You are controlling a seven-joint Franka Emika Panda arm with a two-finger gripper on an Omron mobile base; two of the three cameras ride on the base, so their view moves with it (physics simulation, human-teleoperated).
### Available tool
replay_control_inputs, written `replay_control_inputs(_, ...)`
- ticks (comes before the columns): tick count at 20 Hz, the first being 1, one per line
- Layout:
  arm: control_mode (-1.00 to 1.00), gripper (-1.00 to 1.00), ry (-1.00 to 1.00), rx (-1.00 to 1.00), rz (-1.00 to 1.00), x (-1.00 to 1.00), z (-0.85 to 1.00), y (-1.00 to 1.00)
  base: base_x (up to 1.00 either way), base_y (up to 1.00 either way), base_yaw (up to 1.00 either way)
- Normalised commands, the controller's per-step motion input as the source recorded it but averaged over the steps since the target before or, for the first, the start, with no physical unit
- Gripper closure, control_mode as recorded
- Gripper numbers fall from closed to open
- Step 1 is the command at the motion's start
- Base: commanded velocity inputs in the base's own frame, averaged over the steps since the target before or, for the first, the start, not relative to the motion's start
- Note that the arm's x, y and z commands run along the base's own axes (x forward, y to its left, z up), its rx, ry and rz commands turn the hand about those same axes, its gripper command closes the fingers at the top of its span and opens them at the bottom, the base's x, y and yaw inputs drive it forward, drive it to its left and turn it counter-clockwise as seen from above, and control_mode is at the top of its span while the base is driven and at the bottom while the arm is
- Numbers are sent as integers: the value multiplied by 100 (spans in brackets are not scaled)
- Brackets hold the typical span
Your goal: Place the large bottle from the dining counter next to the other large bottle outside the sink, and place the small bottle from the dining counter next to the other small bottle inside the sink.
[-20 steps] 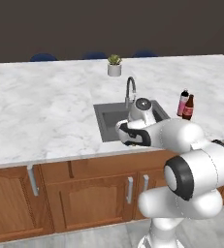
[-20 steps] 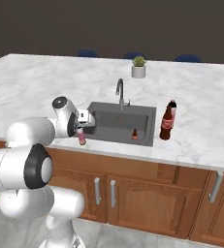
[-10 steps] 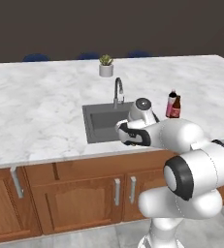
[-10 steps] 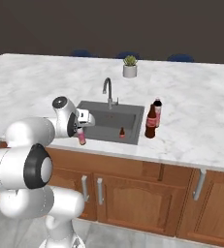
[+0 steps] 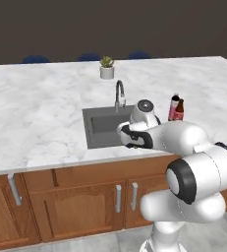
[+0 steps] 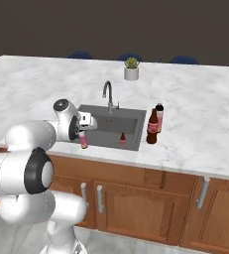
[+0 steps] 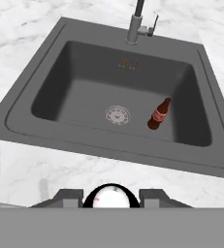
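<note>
Dark grey sink (image 7: pixel 45 77) holds one small brown bottle (image 7: pixel 159 114).

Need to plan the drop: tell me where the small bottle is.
The small bottle is in the shut gripper, above the counter edge in front of about the middle of the sink's near side.

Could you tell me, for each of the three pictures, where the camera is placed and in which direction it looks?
Left base view: behind the arm's left, looking forward and down at the sink; the white arm rises lower right.
Right base view: behind the arm's right, looking at the sink and the two large bottles, brown and pink-labelled; the arm rises lower left.
Hand view: on the hand, looking down into the sink at a small bottle; fingers at the bottom.
Both base views share sink, tap and plant.
</note>
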Motion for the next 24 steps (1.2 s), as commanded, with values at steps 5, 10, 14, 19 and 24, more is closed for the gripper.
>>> replay_control_inputs(5,100,100,0,0,0,0,0,0,54,0,0)
replay_control_inputs(10,100,100,0,0,0,0,0,0,48,0,0)
replay_control_inputs(14,100,100,0,0,0,0,0,0,32,0,0)
replay_control_inputs(19,100,100,0,0,0,0,0,0,21,0,0)
replay_control_inputs(24,100,100,0,0,0,0,0,0,24,0,0)
